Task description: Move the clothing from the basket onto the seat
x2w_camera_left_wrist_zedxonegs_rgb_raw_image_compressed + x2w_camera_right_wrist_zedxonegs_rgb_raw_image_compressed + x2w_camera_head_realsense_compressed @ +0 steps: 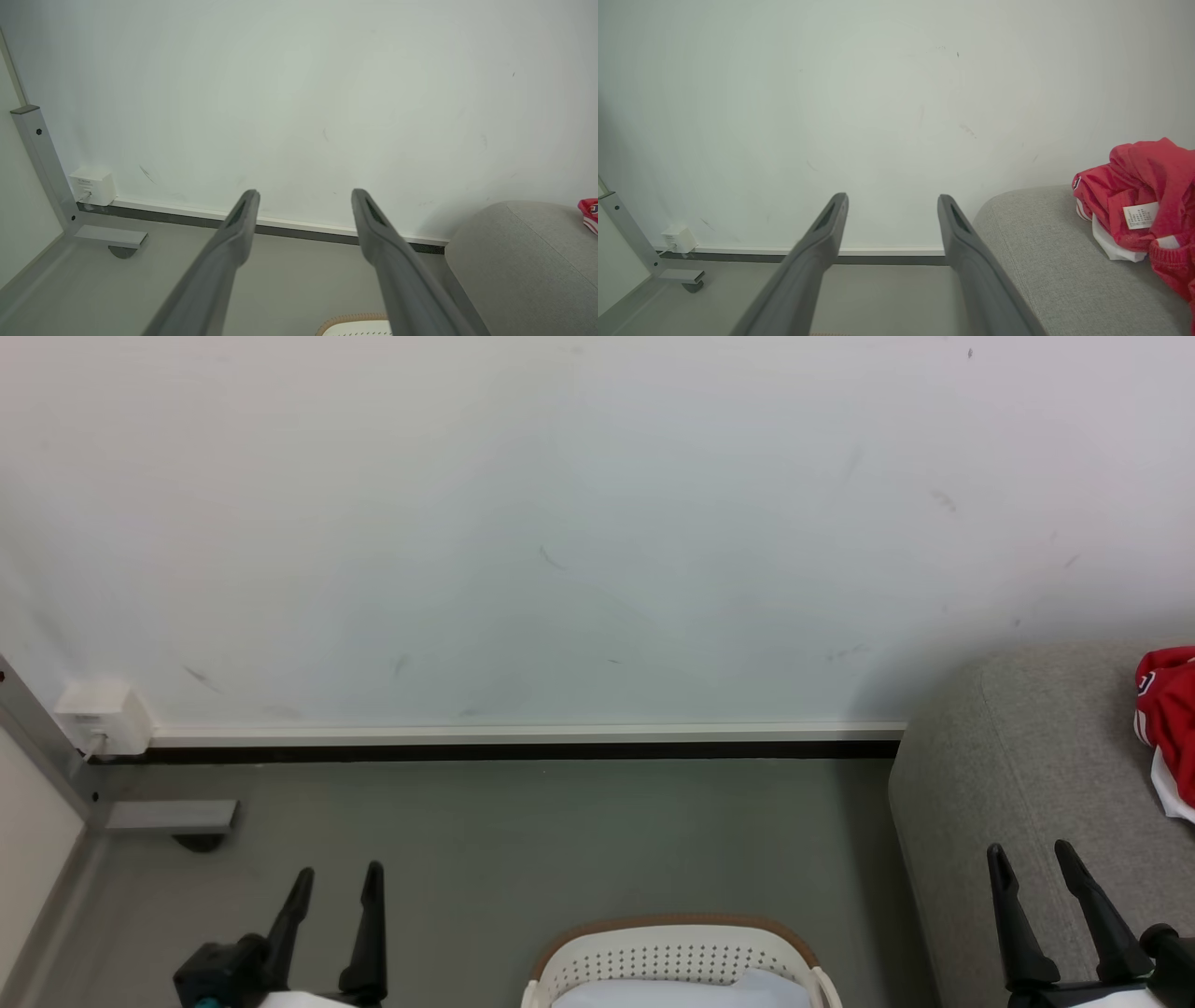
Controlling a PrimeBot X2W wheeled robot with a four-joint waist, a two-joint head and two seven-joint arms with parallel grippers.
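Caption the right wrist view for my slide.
Open right gripper faces a white wall, red clothing heaped on the grey seat.

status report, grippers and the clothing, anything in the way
Left gripper open, empty; right gripper open, empty. Red clothing bunched on the seat, right edge. Basket low centre, contents cut off. Seat corner close by right gripper.

Sparse indoor room (scuffed white wall (560, 523), grey seat (1018, 775))

Bright, soft, even light, faint shadow on the wall (560, 523) beside the seat (1027, 756), wrist views bowed at edges
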